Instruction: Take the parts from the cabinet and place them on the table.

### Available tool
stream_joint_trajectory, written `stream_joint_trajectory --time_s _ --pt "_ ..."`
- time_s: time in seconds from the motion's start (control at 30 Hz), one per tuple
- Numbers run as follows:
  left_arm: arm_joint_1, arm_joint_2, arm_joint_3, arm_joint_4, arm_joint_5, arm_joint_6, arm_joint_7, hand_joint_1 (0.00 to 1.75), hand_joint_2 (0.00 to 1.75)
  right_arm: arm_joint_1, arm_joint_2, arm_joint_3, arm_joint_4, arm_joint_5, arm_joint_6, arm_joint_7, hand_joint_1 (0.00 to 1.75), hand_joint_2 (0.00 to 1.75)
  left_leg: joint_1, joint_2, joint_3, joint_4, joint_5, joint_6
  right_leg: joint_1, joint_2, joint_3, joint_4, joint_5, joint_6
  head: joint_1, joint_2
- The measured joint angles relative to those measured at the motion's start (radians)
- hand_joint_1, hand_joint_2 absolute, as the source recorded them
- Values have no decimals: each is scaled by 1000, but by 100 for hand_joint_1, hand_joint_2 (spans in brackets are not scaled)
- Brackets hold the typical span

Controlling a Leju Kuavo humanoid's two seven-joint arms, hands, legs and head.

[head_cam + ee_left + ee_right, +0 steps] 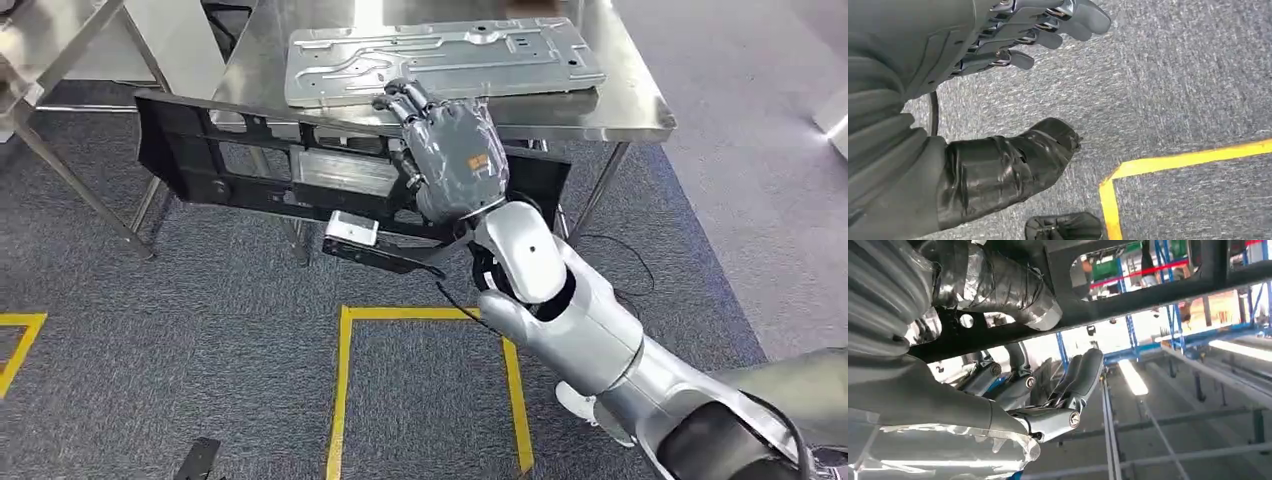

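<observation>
A long black plastic frame (250, 165) hangs slightly tilted in front of the steel table (620, 110), level with the table's front edge. My right hand (455, 155) grips the frame near its right end, reaching over its top rail. In the right wrist view the taped thumb (998, 285) lies on one side of the black frame (1148, 295) and the fingers (1073, 385) on the other. A flat silver metal plate (440, 55) lies on the tabletop just behind the frame. My left hand (948, 60) hangs over the carpet with its fingers (1048, 25) spread and nothing in it.
Yellow floor tape (345, 380) marks a box on the grey carpet below the frame, and another piece (15, 335) lies at the left. A second metal table's legs (60, 160) stand at the far left. A thin cable (620, 260) trails on the carpet near the table's right leg.
</observation>
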Motion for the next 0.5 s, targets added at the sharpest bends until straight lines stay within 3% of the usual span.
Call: stream_joint_trajectory --time_s 0.03,0.07,0.1,0.17,0.23,0.27,0.3,0.4,0.43,0.47,0.5 --pt "0 -1 -2 0 0 2 0 0 175 -1 -2 -1 0 -10 0 0 175 175 0 -5 3 2 -2 -3 0 2 42 -95 49 -7 0 0" --pt "-1 -4 -3 0 0 5 0 0 175 -1 -2 -1 -1 -17 1 0 175 175 1 -7 3 3 -4 -6 3 9 72 -169 69 -15 0 0" --pt "-3 -5 -3 0 0 6 0 0 175 -1 -3 -2 -3 -21 2 0 175 175 -6 -11 -2 8 -7 -11 7 9 82 -187 62 -14 -2 0" --pt "-2 -5 -4 0 0 7 0 0 175 -1 -4 -2 -4 -25 2 0 175 175 -2 -12 -3 4 -4 -20 8 9 82 -185 64 -14 -1 0" --pt "-2 -5 -6 0 0 8 0 0 175 -1 -5 -2 -6 -30 3 0 175 175 -2 -13 0 0 -4 -34 3 8 88 -200 72 -27 0 0" --pt "-2 -6 -6 0 2 8 -1 0 175 -1 -5 -2 -6 -37 6 0 175 175 1 -5 -6 16 -18 -39 0 6 95 -208 76 -32 -2 0" --pt "-3 -6 -7 0 5 8 -2 0 175 -3 -5 -2 -7 -45 7 2 175 175 2 0 -24 57 -47 -45 -1 5 97 -210 77 -35 -8 0" --pt "-1 -6 -9 0 11 8 -5 0 175 2 -14 -2 -10 -83 27 14 175 175 9 3 -127 271 -139 -60 -1 3 97 -210 76 -39 -8 0" --pt "2 -6 -10 0 15 8 -6 0 175 5 -22 -3 -15 -95 40 20 175 175 11 5 -140 293 -136 -62 -1 3 97 -209 75 -38 -8 0" --pt "6 -6 -10 0 19 8 -9 0 175 8 -32 -3 -24 -107 56 30 175 175 14 7 -131 271 -112 -65 -2 3 97 -208 74 -36 -8 0" --pt "8 -6 -10 0 21 7 -13 0 175 9 -46 -4 -40 -119 72 42 175 175 16 9 -100 206 -70 -67 -4 3 98 -204 71 -33 -8 0"
